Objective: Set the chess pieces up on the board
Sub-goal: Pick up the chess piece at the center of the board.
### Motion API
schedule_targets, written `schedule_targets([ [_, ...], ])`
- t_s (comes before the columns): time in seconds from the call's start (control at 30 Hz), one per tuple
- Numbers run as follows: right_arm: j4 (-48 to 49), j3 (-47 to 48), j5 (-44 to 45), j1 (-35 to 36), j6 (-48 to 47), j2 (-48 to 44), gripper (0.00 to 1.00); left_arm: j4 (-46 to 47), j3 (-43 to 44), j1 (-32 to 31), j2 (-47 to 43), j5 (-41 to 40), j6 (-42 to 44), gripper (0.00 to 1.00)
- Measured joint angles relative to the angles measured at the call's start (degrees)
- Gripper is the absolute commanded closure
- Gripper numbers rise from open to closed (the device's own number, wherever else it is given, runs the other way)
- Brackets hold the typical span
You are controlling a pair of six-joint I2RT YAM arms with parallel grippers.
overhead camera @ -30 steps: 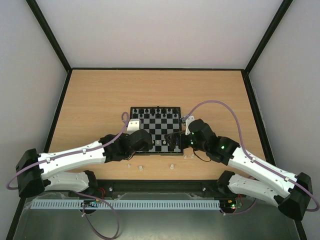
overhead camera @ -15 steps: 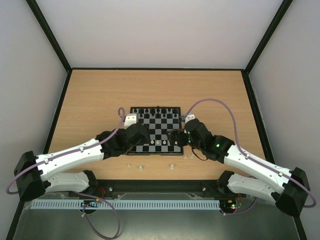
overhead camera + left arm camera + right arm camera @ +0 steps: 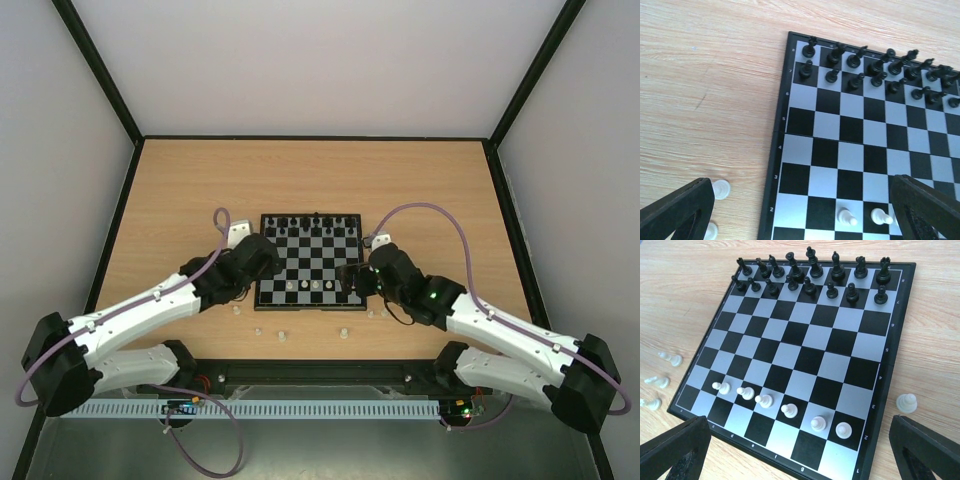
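While the small black-and-pale-grey checked chessboard sits unmoved at mid-table, black plastic chessmen far, six whitish pawns near, we note the left gripper drawn leftward to its rim, the right gripper opposite, both claws spread wide; wooden tabletop extends broadly beyond.

Board in frame centre, two piece rows along its upper edge, six pawns near its lower edge, loose pieces at both sides
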Motion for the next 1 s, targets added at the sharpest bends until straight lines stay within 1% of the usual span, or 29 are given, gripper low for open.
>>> schedule_targets([
  [0.17,0.72,-0.44,0.98,0.0,0.04,-0.09,0.01,1.25,-0.85,1.97,1.33,0.09,0.37,0.01],
  [0.33,1.01,-0.79,1.51,0.0,0.07,0.11,0.01,2.67,-0.85,3.98,4.63,-0.02,1.46,0.01],
  [0.53,1.33,-0.81,1.46,0.0,0.04,2.49,0.01,3.76,-1.42,7.76,6.21,-0.66,2.05,0.0],
  [1.0,1.97,-0.81,0.42,0.0,0.02,6.08,0.0,5.99,-9.92,10.47,7.08,-0.28,0.72,0.0],
])
